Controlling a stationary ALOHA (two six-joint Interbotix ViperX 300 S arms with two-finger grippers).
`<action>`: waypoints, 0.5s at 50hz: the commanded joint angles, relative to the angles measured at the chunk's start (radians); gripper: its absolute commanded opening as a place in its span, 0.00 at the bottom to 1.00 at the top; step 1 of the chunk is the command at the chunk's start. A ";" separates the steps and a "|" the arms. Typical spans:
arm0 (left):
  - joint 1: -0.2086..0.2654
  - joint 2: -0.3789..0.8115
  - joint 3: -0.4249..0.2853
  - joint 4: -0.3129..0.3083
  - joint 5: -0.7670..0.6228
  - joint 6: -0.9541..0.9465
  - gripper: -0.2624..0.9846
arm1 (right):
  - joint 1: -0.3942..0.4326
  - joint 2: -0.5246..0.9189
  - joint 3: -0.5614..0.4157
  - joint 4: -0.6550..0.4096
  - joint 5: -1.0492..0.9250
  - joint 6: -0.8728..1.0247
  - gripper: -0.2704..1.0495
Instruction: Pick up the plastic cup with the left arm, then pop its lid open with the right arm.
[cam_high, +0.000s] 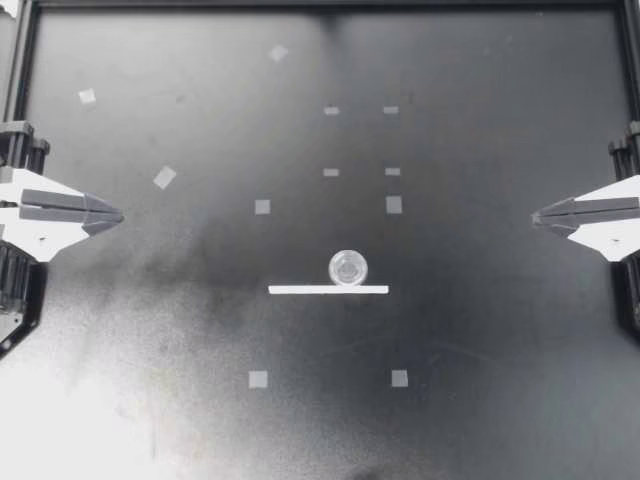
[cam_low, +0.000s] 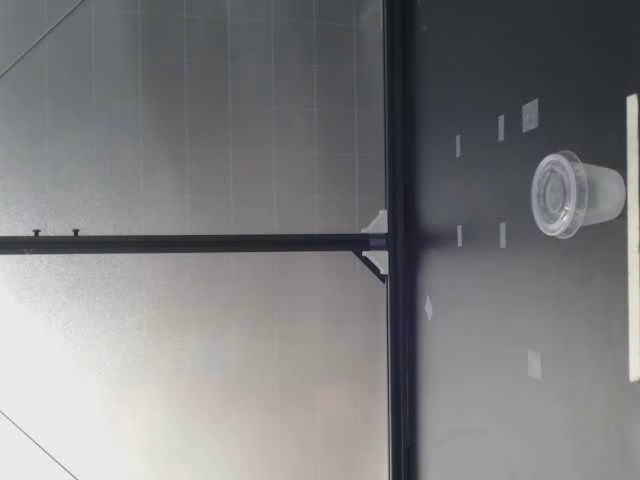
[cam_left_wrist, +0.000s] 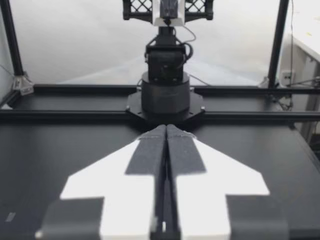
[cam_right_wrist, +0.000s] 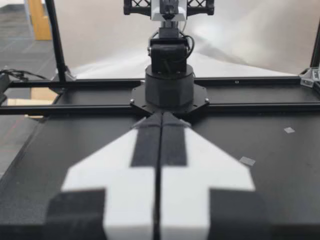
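At the table's side edges, left gripper and right gripper sit with fingers pressed together, empty. The clear cup stands mid-table against the white strip, and it looks featherlight, so a glancing touch could tip or skid it

The table was matte black, with a hazy grey sheen over one corner. It was dotted with small pale grey tape squares in no strict pattern. The cup was clear, colourless plastic with a faintly whitish rim, and the dark surface showed through it. The strip was plain white, without markings. My left gripper and my right gripper each had dark grey fingers on white wedge-shaped bodies. The frame was black, and so was the arm base in the left wrist view.
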 joint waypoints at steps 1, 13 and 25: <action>0.020 -0.025 0.003 0.003 -0.005 0.008 0.26 | -0.006 0.002 -0.014 -0.002 -0.006 -0.003 0.21; 0.026 -0.049 -0.081 0.002 0.091 0.011 0.15 | -0.008 -0.071 -0.078 0.002 0.118 0.029 0.15; 0.032 0.037 -0.233 0.002 0.290 0.008 0.15 | -0.009 0.060 -0.224 0.002 0.311 0.034 0.15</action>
